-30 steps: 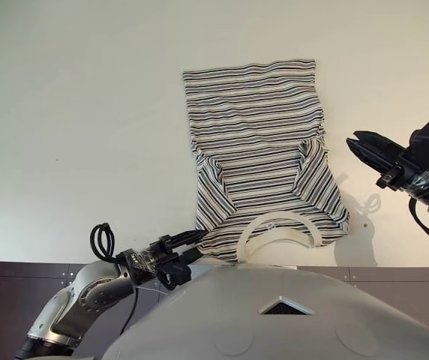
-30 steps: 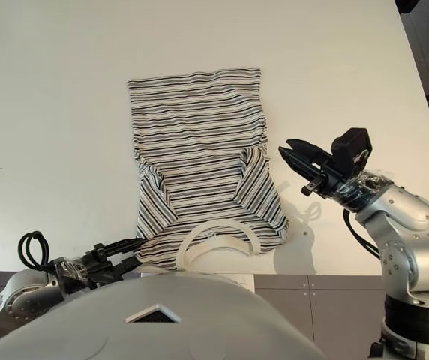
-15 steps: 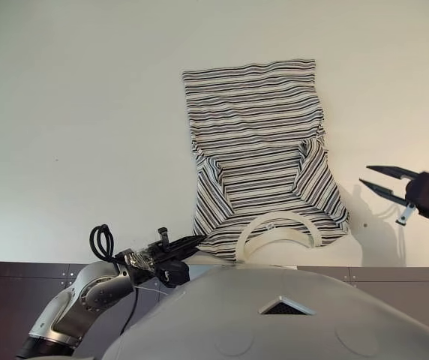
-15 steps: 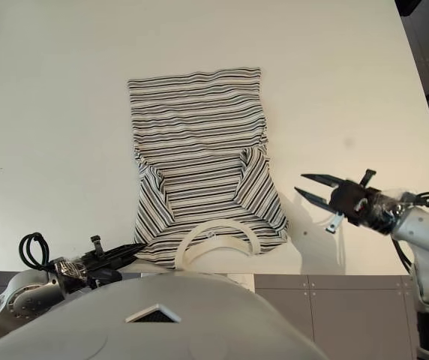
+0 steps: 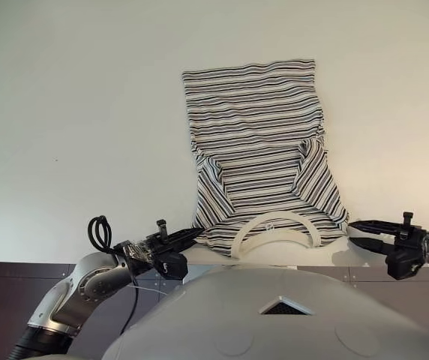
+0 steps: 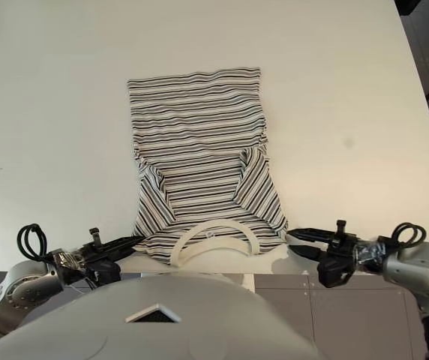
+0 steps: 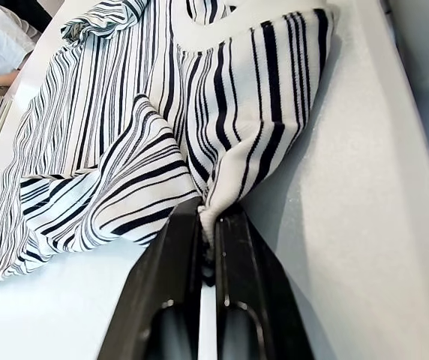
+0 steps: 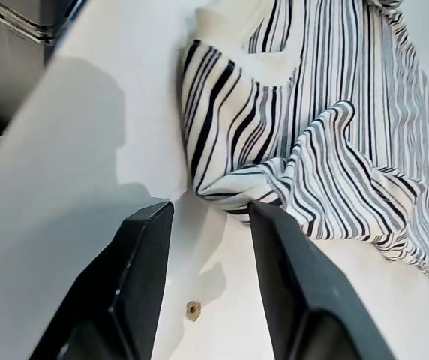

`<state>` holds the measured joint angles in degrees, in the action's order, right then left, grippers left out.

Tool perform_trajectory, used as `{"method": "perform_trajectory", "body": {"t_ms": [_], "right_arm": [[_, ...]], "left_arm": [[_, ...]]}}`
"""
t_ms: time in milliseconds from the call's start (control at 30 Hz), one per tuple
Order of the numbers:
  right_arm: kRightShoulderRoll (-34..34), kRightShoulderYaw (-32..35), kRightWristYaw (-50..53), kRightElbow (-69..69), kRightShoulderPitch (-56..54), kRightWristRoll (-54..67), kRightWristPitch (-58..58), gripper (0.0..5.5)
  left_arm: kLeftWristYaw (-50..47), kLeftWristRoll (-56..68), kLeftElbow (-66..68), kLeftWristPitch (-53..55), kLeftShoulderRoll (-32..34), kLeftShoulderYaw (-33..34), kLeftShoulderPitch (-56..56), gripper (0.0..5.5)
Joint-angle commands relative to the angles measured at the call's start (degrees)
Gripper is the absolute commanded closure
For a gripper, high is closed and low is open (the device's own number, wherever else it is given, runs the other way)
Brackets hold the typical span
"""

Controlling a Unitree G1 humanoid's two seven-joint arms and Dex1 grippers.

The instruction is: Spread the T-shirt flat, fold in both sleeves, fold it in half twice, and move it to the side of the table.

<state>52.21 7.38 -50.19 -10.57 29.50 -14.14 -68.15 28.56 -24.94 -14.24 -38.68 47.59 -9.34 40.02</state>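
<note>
Since both sleeves look folded in already, I read the step in hand as the first half-fold. T-shirt [image 5: 256,150] lies flat in the middle of the counter [image 5: 87,112] as a long strip. Long axis runs straight away from the robot: hem [image 5: 248,67] at the far end, collar [image 5: 278,227] at the near edge.

At the near left shoulder corner the left pincer [image 7: 208,225] has its fingers pressed together, with a tuck of striped fabric pinched between them. That side is set.

Low at the near edge, the right pincer [image 8: 211,217] sits just beside the near right shoulder corner [image 8: 207,176], fingers spread, nothing between them. Key relation: that corner lies ahead of its fingertips, toward the robot's left, with a thin strip of bare counter between tips and cloth. Apart, not touching. Fingers point roughly across the shirt's long axis.

So the right side likely needs a short push inward until the corner sits between the fingers, then a close. After that both corners would travel along the long axis toward the hem.

Risk as I see it: lifting on one corner alone would skew the fold. The folded-in right sleeve [image 5: 316,176] is right behind that corner and could get dragged open.
</note>
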Motion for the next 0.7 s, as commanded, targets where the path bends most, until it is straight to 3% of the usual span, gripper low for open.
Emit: {"method": "perform_trajectory", "body": {"t_ms": [33,667,700], "right_arm": [[-1.8,-2.2,4.0,1.3,0.1,-4.0,2.7,3.66],[0.3,-7.7,13.9,3.8,-2.2,-4.4,7.2,3.66],[0.5,-8.0,14.0,3.8,-1.9,-4.6,7.2,3.86]], "left_arm": [[2.5,-0.8,1.4,2.1,1.9,-0.7,0.3,5.4],[3.7,-0.1,1.5,2.3,2.3,-0.8,-1.3,5.4],[3.8,0.1,1.4,2.3,2.4,-0.7,-1.4,5.4]]}}
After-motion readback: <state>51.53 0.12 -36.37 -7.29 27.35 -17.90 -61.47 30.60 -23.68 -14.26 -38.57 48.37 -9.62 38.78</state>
